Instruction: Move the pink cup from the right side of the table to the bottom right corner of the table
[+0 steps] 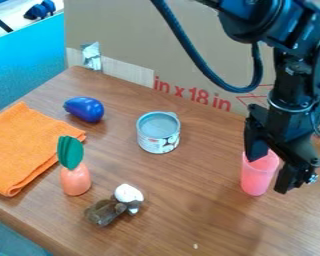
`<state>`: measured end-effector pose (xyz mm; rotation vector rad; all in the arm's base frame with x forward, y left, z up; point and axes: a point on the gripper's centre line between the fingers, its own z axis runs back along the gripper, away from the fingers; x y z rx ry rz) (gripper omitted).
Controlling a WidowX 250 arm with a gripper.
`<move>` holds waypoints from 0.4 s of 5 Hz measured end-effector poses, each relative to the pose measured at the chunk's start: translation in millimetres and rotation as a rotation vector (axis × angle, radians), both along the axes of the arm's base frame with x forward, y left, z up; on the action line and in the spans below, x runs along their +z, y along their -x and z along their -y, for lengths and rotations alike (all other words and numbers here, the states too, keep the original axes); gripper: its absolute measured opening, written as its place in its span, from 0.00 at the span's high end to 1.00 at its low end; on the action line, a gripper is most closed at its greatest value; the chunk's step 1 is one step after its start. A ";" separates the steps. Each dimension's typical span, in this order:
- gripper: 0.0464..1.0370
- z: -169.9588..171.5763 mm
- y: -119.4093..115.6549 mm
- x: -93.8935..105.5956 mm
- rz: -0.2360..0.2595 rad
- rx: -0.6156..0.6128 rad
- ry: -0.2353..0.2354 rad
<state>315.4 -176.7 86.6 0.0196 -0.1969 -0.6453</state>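
Pink cup at open claw: grasp alignment.
The claw (270, 173) was observed with its fingers parted about the pink cup (257, 176), which was stood upright on the surface (189, 200). Alignment was judged the step in hand; centering, then gentle closure, was judged to be required next.

Bright, diffuse light (shadows soft)

We see a pink, plastic-looking, tapered cup (257, 179) standing upright on the brown wood-grain tabletop (189, 215), toward the right of our view. Its round mouth faces up (part of the rim is hidden from us), and its smooth sides narrow toward the base.
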 end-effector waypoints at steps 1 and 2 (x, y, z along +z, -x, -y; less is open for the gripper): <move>0.04 1.6 -2.8 0.5 0.009 0.010 -0.001; 0.04 2.1 -6.2 -5.9 -0.003 0.020 -0.020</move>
